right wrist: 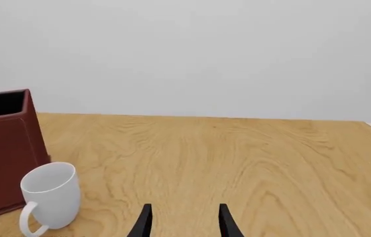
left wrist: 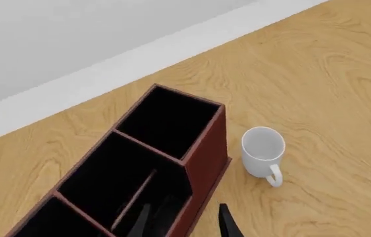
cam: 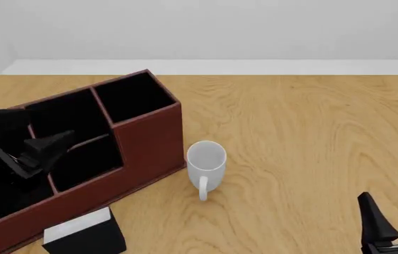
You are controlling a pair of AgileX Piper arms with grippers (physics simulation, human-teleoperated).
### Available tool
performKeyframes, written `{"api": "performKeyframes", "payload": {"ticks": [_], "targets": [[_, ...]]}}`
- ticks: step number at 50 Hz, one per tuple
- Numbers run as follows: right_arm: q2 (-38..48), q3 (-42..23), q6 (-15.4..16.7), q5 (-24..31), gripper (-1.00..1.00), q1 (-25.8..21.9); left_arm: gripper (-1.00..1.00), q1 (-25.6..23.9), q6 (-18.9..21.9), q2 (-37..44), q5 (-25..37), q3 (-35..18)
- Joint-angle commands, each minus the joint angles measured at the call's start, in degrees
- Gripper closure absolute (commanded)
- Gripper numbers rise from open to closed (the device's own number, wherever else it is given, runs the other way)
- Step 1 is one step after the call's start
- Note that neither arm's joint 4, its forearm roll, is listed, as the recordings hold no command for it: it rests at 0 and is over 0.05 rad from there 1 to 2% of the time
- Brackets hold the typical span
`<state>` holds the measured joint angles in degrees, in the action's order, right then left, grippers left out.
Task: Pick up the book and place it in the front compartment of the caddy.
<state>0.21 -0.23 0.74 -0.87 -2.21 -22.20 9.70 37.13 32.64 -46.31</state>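
Lying on the bench (cam: 298, 137) at 7 o'clock, the book (cam: 84, 235) sits just outside the caddy's (cam: 146, 143) front wall. All caddy compartments look dark and bare. An upright, empty white mug (cam: 206, 165) stands beside the caddy at 3 o'clock. The left hand (left wrist: 184, 222) hovers spread over the caddy; the right hand (cam: 391, 214), spread too, holds nothing at 5 o'clock.

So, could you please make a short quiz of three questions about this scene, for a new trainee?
1. True or false: the book already sits inside the caddy.
2. Which gripper hovers over the caddy? A) left gripper B) right gripper C) neither
3. Fill in: the white mug stands upright, its handle pointing toward the ___ edge of the table.

Key
1. False: it lies on the table just outside the caddy's near wall.
2. A; the fingers stand apart with nothing between them.
3. Near (the arms' side).
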Motion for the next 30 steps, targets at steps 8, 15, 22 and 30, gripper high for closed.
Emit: {"api": "performKeyframes", "payload": {"ticks": [8, 15, 22, 30], "targets": [[-0.11, 0.07, 0.68, 0.14, -1.0, -0.72, -1.0, -7.07, 11.78, 9.53, 17.9, -12.83], [-0.15, 0.11, 0.88, 0.26, -1.0, -0.76, -1.0, -9.22, 15.27, 11.67, 25.85, -14.72], [-0.12, 0.14, 1.42, 0.34, -1.0, -0.98, -1.0, -9.95, 18.1, 13.34, 32.43, -17.17], [-0.16, 0.12, 1.47, 0.33, -1.0, -0.87, -1.0, -9.85, 19.8, 14.61, 37.15, -16.84]]}}
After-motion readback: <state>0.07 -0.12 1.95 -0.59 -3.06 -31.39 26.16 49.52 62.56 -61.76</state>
